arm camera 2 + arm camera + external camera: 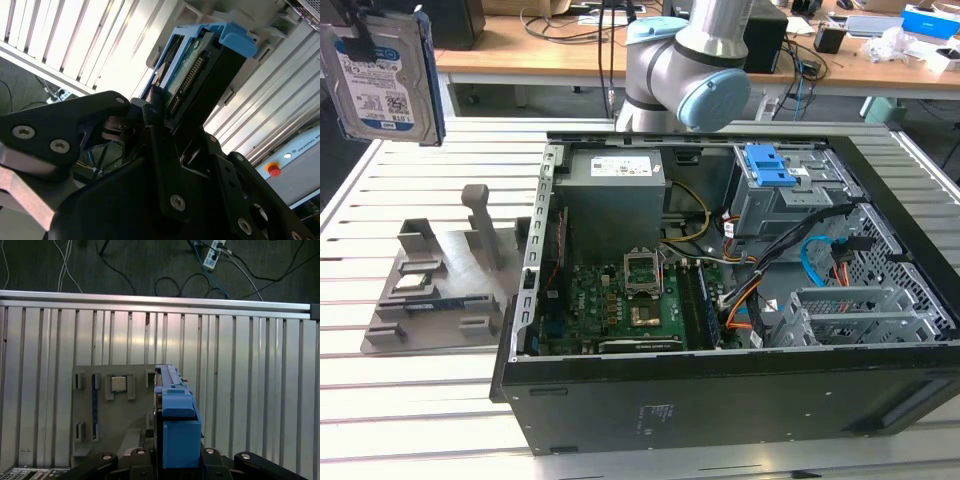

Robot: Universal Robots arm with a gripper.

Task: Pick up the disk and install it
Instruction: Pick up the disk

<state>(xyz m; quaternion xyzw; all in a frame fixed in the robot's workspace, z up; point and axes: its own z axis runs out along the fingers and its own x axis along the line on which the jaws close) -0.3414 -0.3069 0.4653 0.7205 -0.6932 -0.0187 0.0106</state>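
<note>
- The slatted aluminium table (440, 170) carries everything here.
- On it lies the big black open computer case (720, 400), its green motherboard and a blue-latched grey metal drive cage (775, 180) on show.
- The silver-and-light-blue robot arm (690, 70) rises behind the case.
- The grey moulded parts holder (440, 290) sits on the table at the exterior view's left, just beside the case.
- Up in the air, there's the flat silver hard disk in its blue plastic carrier (380, 80), hanging label-out above the holder, well clear of it.
- The black gripper (170, 125) is pinching the disk edge-on in both wrist views, fingers pressed against its sides.
- A small grey square chip (118, 384) rests in a holder pocket.
</note>
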